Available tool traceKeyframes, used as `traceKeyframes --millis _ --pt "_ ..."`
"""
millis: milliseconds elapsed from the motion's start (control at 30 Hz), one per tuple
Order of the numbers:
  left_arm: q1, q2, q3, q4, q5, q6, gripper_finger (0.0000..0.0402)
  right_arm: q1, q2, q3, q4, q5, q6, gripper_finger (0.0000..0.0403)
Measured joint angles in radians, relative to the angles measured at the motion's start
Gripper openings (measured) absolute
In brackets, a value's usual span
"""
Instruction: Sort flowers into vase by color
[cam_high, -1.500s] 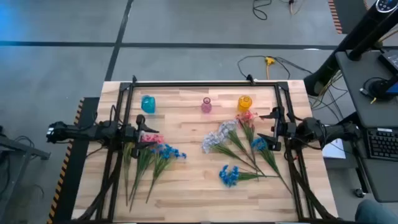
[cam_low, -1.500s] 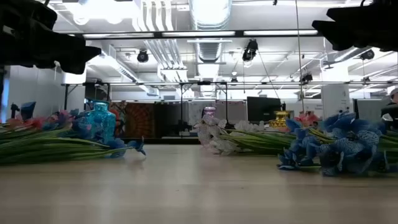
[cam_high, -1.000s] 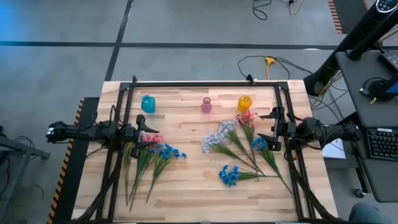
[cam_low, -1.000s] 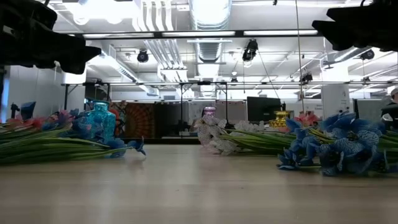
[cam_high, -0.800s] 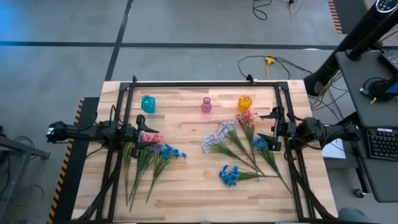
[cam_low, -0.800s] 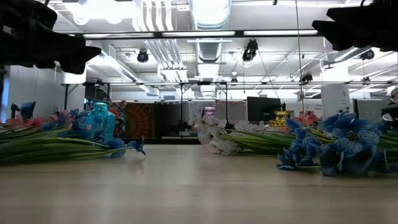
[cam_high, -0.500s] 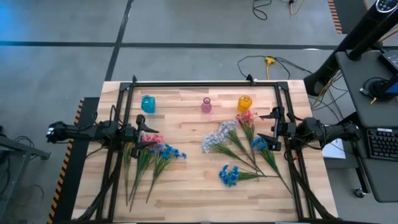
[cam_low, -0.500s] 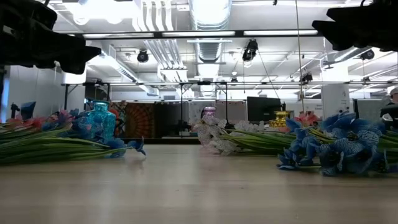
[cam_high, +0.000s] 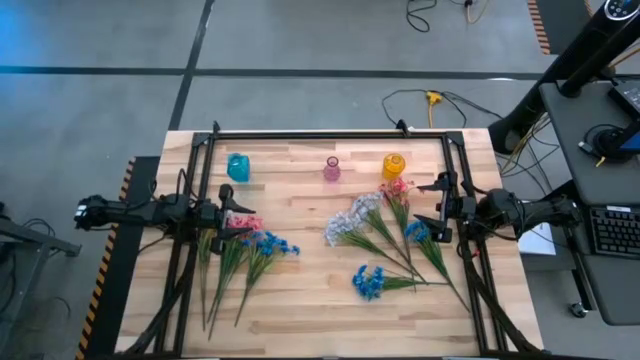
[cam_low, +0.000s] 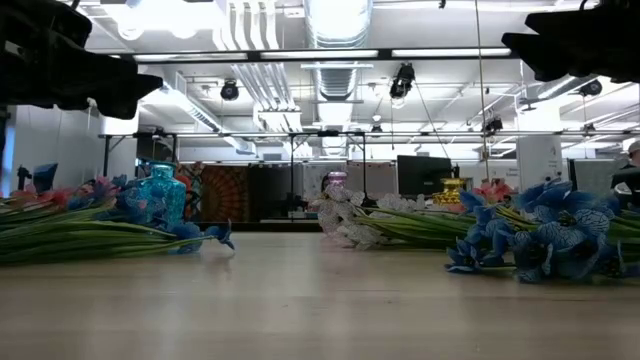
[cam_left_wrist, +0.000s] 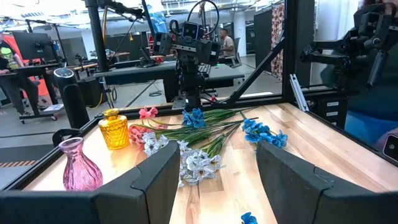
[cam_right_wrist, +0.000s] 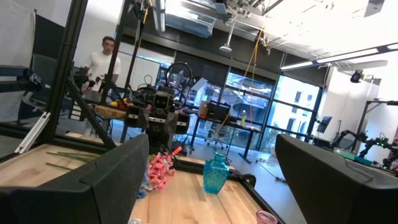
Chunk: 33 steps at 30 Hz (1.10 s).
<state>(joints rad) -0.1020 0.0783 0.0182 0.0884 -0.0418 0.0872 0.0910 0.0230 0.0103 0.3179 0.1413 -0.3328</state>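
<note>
Three small vases stand in a row at the far side: blue (cam_high: 237, 167), pink (cam_high: 332, 169) and yellow (cam_high: 394, 165). One bunch of flowers lies flat at the left, with pink (cam_high: 243, 222) and blue heads (cam_high: 268, 243) and stems running toward the near edge. At the right lie lavender-white (cam_high: 350, 225), pink (cam_high: 397, 187) and blue sprays (cam_high: 417, 232), and one more blue spray (cam_high: 368, 282). My left gripper (cam_high: 231, 217) hangs open at the table's left edge, above the left bunch's heads. My right gripper (cam_high: 433, 206) hangs open at the right edge. Both wrist views show nothing between the fingers.
A black frame (cam_high: 320, 134) runs around the tabletop's far, left and right sides. Bare wood (cam_high: 310, 310) lies across the middle and near part. A person (cam_right_wrist: 102, 62) stands in the room beyond the table. A desk with a keyboard (cam_high: 610, 230) stands to the right.
</note>
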Motion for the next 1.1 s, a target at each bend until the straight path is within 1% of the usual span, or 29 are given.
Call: traceKeyframes --millis 800,867,900,967,1000,1033,1100 --pt "0.0 0.0 0.0 0.0 0.0 0.0 0.0196 0.0 0.0 0.0 0.014 0.007 0.003 0.0343" --pt "0.0 0.0 0.0 0.003 0.0 -0.012 0.0196 0.0 0.0 0.0 0.037 0.048 0.079 0.0343" --pt "0.0 0.0 0.0 0.011 0.003 -0.078 0.0196 0.0 0.0 0.0 0.048 0.089 0.131 0.0343" --pt "-0.001 0.0 0.0 0.023 0.005 -0.274 0.0196 0.0 0.0 0.0 0.087 0.229 0.238 0.0343" --pt "-0.001 0.0 0.0 0.025 0.002 -0.335 0.0196 0.0 0.0 0.0 0.117 0.312 0.288 0.0343" --pt "-0.001 0.0 0.0 0.028 0.0 -0.366 0.0196 0.0 0.0 0.0 0.154 0.392 0.338 0.0343" --pt "-0.001 0.0 0.0 0.045 -0.002 -0.381 0.0196 0.0 0.0 0.0 0.195 0.522 0.443 0.0343"
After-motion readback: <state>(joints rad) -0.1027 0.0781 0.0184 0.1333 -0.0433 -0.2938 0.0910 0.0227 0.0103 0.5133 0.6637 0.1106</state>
